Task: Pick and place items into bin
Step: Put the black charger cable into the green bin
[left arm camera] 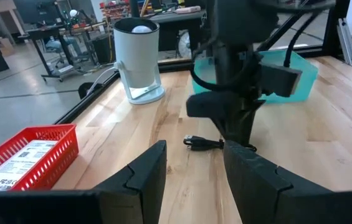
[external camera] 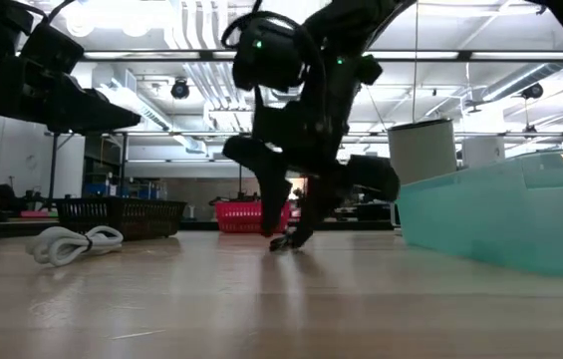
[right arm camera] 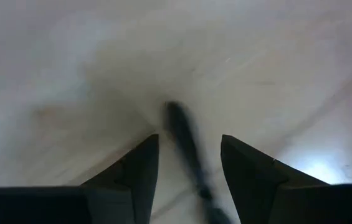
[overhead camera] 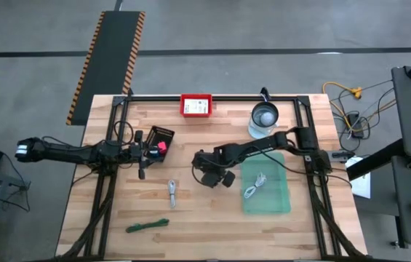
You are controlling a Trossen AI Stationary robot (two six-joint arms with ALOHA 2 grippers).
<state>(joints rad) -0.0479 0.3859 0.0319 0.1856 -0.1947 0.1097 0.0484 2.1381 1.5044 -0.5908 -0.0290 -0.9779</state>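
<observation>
A thin black cable (right arm camera: 185, 146) lies flat on the wooden table (overhead camera: 190, 233) near its middle, also seen in the left wrist view (left arm camera: 204, 143). My right gripper (overhead camera: 216, 177) points steeply down over it, open, one finger on each side of the cable (right arm camera: 188, 155), fingertips close to the tabletop (external camera: 286, 239). I see no touch. The teal bin (overhead camera: 278, 200) stands just right of it with a white cable (overhead camera: 256, 188) inside. My left gripper (left arm camera: 194, 152) waits open at the table's left (overhead camera: 142, 161), level, beside a black basket (overhead camera: 163, 136) holding a pink object (overhead camera: 163, 146).
A red basket (overhead camera: 196, 106) with white printed cards sits at the far edge, and a white cup on a stand to its right. A small pale item (overhead camera: 172, 193) and a green tie (overhead camera: 147, 225) lie toward the near edge. A white coil (external camera: 72, 242) lies near the low camera.
</observation>
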